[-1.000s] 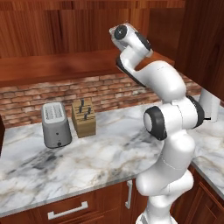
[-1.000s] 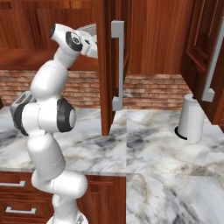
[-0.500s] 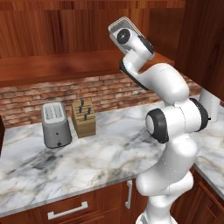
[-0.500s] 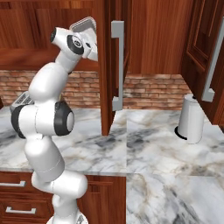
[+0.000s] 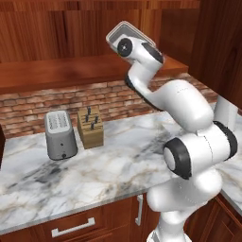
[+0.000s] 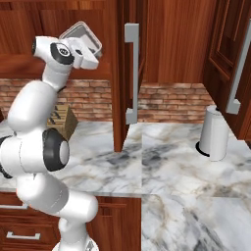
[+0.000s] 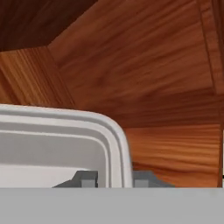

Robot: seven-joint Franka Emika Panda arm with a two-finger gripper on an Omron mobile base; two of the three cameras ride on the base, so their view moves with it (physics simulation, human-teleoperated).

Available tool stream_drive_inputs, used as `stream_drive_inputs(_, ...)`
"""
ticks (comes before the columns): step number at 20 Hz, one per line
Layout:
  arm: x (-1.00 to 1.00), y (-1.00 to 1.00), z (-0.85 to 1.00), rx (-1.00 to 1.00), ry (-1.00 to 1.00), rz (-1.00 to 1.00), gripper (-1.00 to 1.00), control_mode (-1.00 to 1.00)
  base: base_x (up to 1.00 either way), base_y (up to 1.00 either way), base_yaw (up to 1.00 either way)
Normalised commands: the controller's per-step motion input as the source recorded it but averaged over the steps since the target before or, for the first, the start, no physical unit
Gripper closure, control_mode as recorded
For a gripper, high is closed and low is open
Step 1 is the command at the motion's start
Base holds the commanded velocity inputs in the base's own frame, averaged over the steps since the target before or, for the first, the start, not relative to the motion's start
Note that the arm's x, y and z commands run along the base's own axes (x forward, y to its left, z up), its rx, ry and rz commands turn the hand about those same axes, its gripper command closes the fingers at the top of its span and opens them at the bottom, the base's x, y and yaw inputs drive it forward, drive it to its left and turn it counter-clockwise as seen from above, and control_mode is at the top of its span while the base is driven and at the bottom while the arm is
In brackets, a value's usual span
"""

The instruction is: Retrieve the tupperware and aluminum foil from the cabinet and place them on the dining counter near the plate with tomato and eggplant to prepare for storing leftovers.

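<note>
The tupperware (image 7: 61, 144), a shallow grey-white container with a flared rim, is tilted up in the air in front of the open reddish-brown cabinet (image 5: 71, 28). My gripper (image 7: 114, 178) is shut on its rim, one fingertip on each side of the wall. From the left the tupperware (image 5: 124, 32) shows above my wrist. From the right the tupperware (image 6: 81, 35) sits over the hand, left of the cabinet door (image 6: 128, 73). The aluminum foil, the plate and the dining counter are out of view.
Below lies a marble counter (image 5: 104, 175) with a toaster (image 5: 60, 134) and a knife block (image 5: 90, 126) against a brick wall. A paper towel roll (image 6: 214, 133) stands at the right. The open door's edge hangs close to my hand.
The jaws still hold the tupperware's rim. The hand has swung left with the container.
</note>
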Motion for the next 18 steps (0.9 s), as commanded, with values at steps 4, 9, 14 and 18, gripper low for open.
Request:
stream_drive_inputs(4,-1.00,0.44,0.03,-0.20,-0.06,0.06,1.00,-1.00,0.00,0.00,0.00)
stream_drive_inputs(9,-1.00,0.06,0.13,-0.09,0.00,0.12,1.00,-1.00,0.00,0.00,0.00)
stream_drive_inputs(14,-1.00,-0.27,0.10,0.00,0.04,0.09,1.00,-1.00,0.00,0.00,0.00)
stream_drive_inputs(18,-1.00,-0.23,0.00,-0.03,0.30,0.02,1.00,-1.00,0.00,0.00,0.00)
